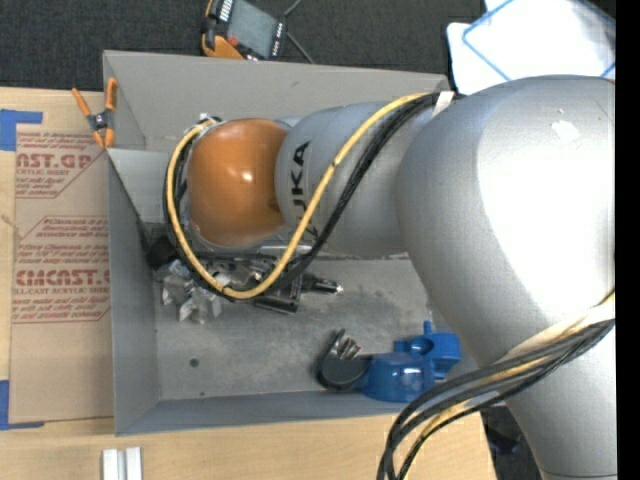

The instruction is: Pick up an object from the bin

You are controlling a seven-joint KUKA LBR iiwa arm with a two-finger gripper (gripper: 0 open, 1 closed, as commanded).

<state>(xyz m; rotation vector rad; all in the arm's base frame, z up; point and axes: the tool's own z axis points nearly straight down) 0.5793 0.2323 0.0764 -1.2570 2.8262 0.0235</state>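
My gripper (272, 290) reaches down into the left half of the bin, mostly hidden under the arm's orange cover. Just left of it, on the bin floor, lies a small crumpled silver-grey thing (186, 298). A dark black object (156, 250) sits against the left wall above that. Whether anything is in the gripper's grasp cannot be seen.
Near the front wall at the lower right lies a blue plastic item (408, 370) with a black rounded piece (340, 364) at its left end. Bare grey floor stretches along the front left. The big silver arm covers the bin's right and back.
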